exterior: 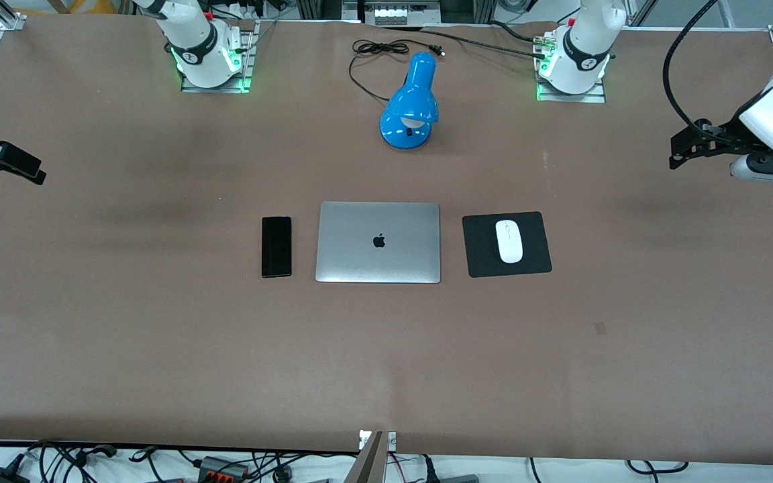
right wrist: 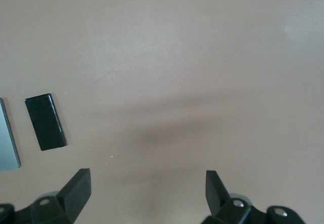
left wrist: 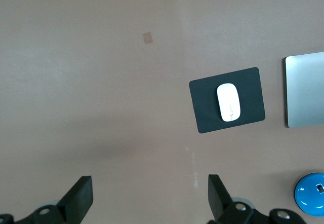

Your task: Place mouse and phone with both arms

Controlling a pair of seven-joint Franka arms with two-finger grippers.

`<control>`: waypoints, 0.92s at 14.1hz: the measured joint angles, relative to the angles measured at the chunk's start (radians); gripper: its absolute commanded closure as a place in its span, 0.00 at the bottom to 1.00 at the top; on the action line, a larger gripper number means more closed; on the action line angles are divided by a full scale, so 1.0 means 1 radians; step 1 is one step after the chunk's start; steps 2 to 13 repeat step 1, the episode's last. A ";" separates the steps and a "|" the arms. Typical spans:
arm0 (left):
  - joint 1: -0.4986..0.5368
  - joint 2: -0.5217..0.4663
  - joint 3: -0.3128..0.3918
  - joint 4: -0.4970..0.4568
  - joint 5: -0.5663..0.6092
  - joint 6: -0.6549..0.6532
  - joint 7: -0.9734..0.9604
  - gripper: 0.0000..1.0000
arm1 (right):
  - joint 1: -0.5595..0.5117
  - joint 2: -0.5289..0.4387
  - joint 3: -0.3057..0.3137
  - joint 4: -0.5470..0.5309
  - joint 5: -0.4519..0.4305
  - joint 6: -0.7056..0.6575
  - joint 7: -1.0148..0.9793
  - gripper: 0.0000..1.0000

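The white mouse lies on a square black pad beside the closed silver laptop, toward the left arm's end. The black phone lies flat beside the laptop, toward the right arm's end. My left gripper is up in the air over bare table at the left arm's end, open and empty; the left wrist view shows the mouse well away from it. My right gripper is up over bare table at the right arm's end, open and empty; its wrist view shows the phone.
A blue desk lamp with a black cord stands farther from the front camera than the laptop, between the two arm bases. Brown table surface spreads all round the objects. Cables lie along the table's front edge.
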 measured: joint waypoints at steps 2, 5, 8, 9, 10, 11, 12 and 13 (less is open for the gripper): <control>0.000 0.002 0.000 0.001 0.000 0.000 0.000 0.00 | -0.002 0.000 0.000 0.000 0.003 0.000 0.000 0.00; 0.000 0.002 0.000 0.001 0.000 0.000 0.000 0.00 | -0.002 0.000 0.000 0.000 0.003 0.000 0.000 0.00; 0.000 0.002 0.000 0.001 0.000 0.000 0.000 0.00 | -0.002 0.000 0.000 0.000 0.003 0.000 0.000 0.00; 0.000 0.002 0.000 0.001 0.000 0.000 0.000 0.00 | -0.002 0.000 0.000 0.000 0.003 0.000 0.000 0.00; 0.000 0.002 0.000 0.001 0.000 0.000 0.000 0.00 | -0.002 0.000 0.000 0.000 0.003 0.000 0.000 0.00; 0.000 0.002 0.000 0.001 0.000 0.000 0.000 0.00 | -0.002 0.000 0.000 0.000 0.003 0.000 0.000 0.00; 0.000 0.002 0.000 0.001 0.000 0.000 0.000 0.00 | -0.002 0.000 0.000 0.000 0.003 0.000 0.000 0.00; 0.000 0.002 0.000 0.001 0.000 0.000 0.000 0.00 | -0.002 0.000 0.000 0.000 0.003 0.000 0.000 0.00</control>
